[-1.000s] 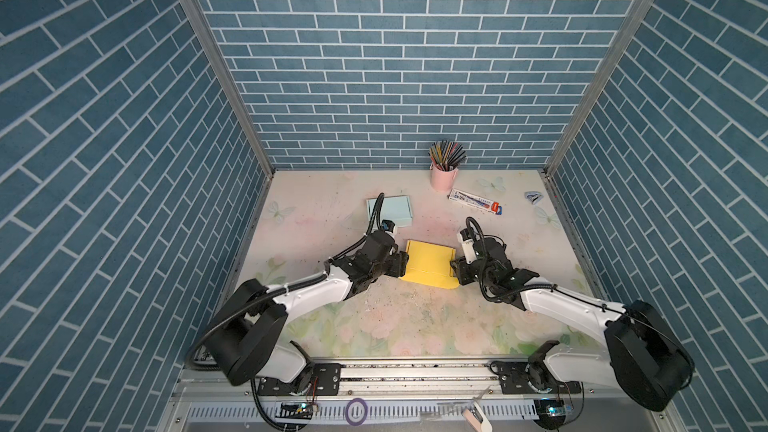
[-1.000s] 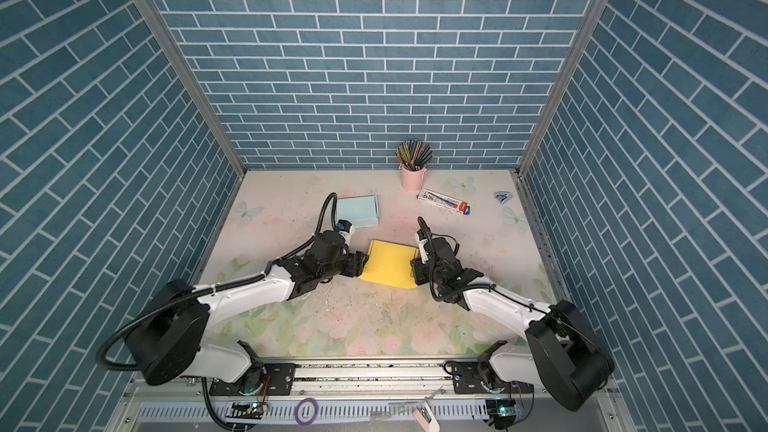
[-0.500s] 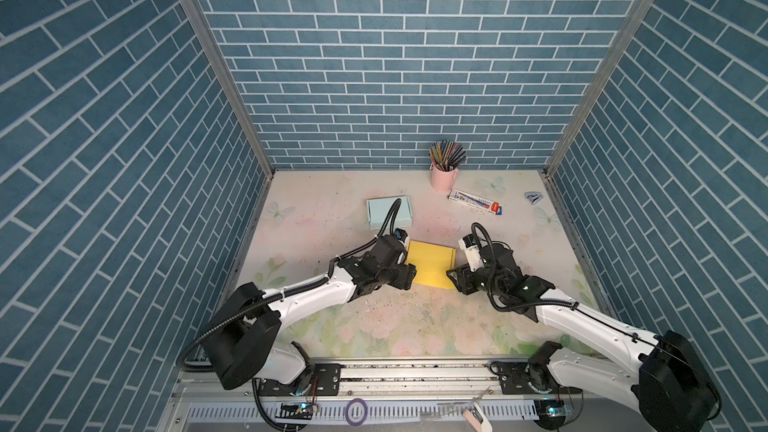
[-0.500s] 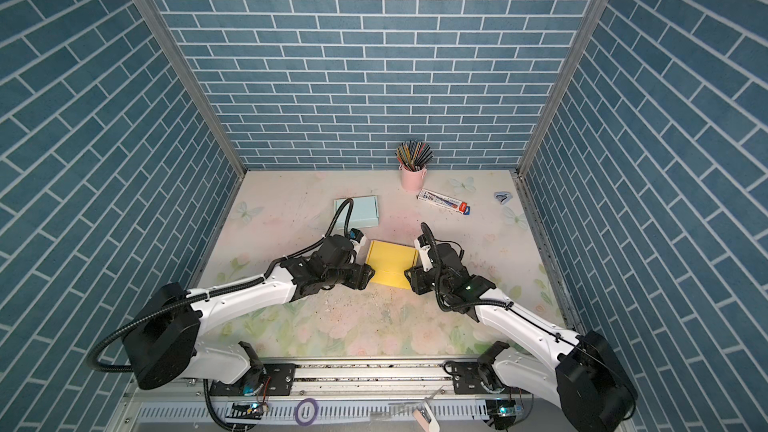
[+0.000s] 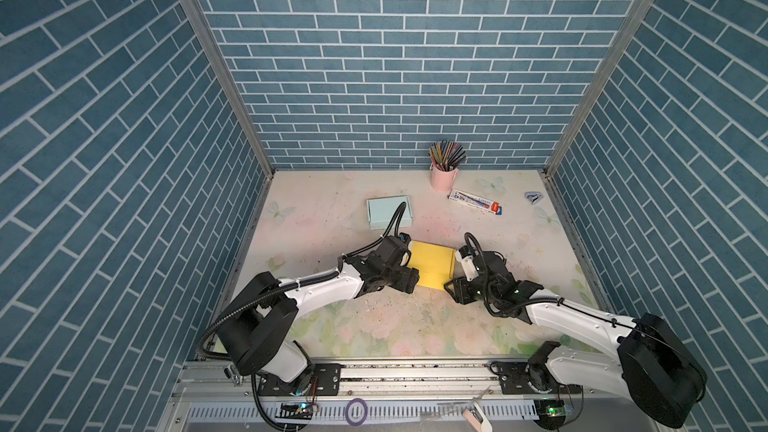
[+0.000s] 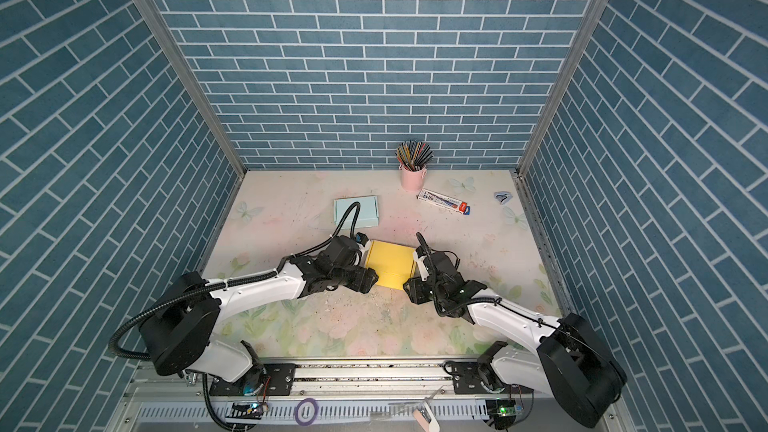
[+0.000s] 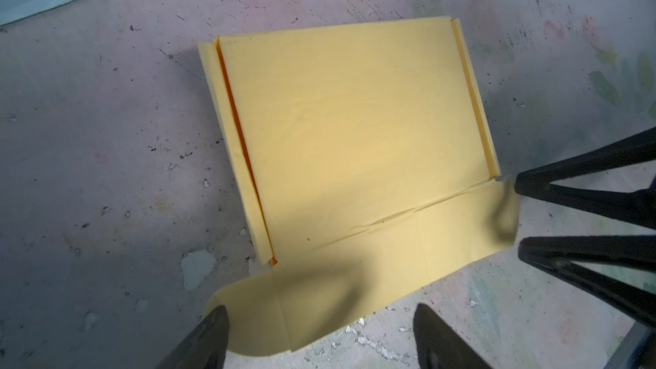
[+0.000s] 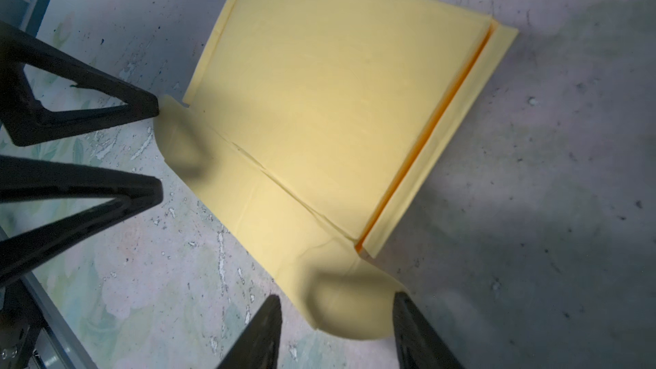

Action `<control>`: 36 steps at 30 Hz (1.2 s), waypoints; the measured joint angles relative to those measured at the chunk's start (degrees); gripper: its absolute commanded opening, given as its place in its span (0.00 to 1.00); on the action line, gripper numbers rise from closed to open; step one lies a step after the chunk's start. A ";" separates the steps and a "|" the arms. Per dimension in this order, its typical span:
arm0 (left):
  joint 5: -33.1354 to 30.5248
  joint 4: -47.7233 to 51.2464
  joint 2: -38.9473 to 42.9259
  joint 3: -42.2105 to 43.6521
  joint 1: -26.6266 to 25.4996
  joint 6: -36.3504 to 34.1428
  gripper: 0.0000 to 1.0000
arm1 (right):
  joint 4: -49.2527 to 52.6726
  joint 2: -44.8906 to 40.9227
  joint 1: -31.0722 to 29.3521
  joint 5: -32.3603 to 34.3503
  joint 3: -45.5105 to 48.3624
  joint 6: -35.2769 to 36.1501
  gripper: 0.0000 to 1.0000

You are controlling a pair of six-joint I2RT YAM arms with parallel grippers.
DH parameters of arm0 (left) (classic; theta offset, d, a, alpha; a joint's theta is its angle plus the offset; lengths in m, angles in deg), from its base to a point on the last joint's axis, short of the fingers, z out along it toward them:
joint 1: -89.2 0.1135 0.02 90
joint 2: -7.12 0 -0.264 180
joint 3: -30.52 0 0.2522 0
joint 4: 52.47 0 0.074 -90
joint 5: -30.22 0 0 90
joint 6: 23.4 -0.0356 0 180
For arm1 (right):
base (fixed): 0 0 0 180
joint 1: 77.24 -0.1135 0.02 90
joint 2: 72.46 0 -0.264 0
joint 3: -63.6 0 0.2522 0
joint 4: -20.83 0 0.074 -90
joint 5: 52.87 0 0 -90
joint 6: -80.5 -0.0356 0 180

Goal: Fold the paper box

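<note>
The floral surface carries the yellow paper box, which lies flat between my two sets of fingers and looks nearly folded, its big top panel down and a thin orange slit showing along one side. I judge it to be light, thin card: fairly stiff across the panels, soft at the creases, easy to dent, and quick to slide if I push from one side only. Its front flap lies unfolded on the surface, nearest my fingertips, with a wrinkled crease where it joins the top panel. The flap ends in two rounded tabs, and that is where I would take hold, one tab per arm, lifting together. My left fingers are spread wide and hold nothing, one tip over the left tab. My right fingers stand parted, also empty, straddling the right tab. A second ago both sets sat at the box's side edges, less parted; now they have drawn back to its near corners, while the box looks unmoved
</note>
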 measured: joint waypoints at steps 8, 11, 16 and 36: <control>3.08 -4.09 -1.14 1.88 0.09 1.11 0.82 | -3.30 2.21 -0.11 -1.05 0.37 -1.36 0.52; 3.78 -5.29 -1.22 2.86 0.09 1.62 0.83 | -4.55 3.13 -0.22 -1.38 0.59 -1.53 0.52; 5.01 -7.67 -2.25 3.87 0.09 2.45 0.82 | -6.78 5.20 -0.42 -1.84 0.68 -2.43 0.51; 6.05 -11.89 -3.28 5.11 0.63 4.42 0.60 | -7.98 5.99 -0.42 0.74 0.68 -2.84 0.48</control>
